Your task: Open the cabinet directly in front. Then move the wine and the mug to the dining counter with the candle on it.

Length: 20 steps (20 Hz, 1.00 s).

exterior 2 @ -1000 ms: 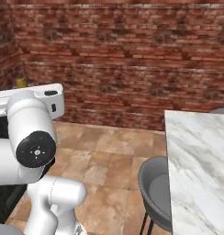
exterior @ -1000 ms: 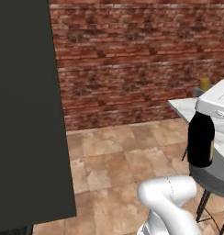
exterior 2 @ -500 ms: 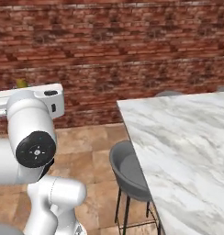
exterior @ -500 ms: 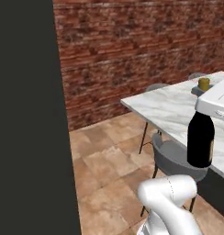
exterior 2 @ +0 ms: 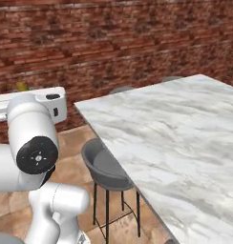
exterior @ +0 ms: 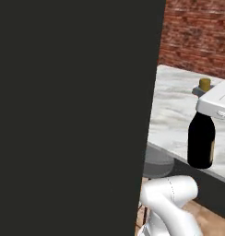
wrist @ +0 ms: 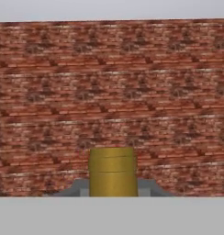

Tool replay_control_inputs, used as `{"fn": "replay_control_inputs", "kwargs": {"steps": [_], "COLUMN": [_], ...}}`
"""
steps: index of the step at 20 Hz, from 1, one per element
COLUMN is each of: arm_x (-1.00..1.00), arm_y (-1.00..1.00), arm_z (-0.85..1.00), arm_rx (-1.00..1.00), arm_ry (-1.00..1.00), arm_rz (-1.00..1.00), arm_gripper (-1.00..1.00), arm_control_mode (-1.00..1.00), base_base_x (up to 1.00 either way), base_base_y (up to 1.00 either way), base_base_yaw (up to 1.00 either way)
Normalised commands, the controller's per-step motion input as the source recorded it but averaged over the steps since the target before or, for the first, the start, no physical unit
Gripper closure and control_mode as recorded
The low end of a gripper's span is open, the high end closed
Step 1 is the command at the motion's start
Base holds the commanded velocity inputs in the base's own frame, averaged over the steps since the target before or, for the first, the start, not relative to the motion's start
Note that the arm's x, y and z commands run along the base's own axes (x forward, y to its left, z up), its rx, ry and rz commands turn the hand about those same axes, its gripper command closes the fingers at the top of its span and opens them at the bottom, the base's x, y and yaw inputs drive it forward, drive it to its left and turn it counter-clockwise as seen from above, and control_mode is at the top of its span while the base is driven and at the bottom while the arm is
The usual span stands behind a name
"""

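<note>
Fingers (wrist: 113,190) clamp the dark gold-capped wine bottle (exterior: 201,140) beside the white-grey marble surface (exterior 2: 175,138); setting down and mug remain.

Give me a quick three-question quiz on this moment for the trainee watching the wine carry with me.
1. True or false: the wine hangs from the gripper above the floor, not yet standing on the dining counter.
2. Which colour is the bottle's cap in the hand view? A) silver B) gold C) red
3. Fill in: tucked against the dining counter's near edge stands a grey ____.

Key
1. True: the bottle's base shows in front of the counter's dark side, held by its neck.
2. B: gold cap.
3. stool.
</note>
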Motion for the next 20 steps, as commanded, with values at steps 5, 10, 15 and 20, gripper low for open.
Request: {"fn": "replay_control_inputs", "kwargs": {"steps": [5,10,15,20], "arm_x": [0.0,0.0,0.0,0.0], "arm_y": [0.0,0.0,0.0,0.0], "arm_z": [0.0,0.0,0.0,0.0], "arm_rx": [0.0,0.0,0.0,0.0], "arm_ry": [0.0,0.0,0.0,0.0], "arm_rz": [0.0,0.0,0.0,0.0], "arm_gripper": [1.0,1.0,1.0,1.0], "arm_control_mode": [1.0,1.0,1.0,1.0], "base_base_x": [-0.09,-0.08,-0.07,-0.08], "base_base_y": [0.0,0.0,0.0,0.0], "base_base_yaw": [-0.53,-0.53,-0.53,-0.52]}}
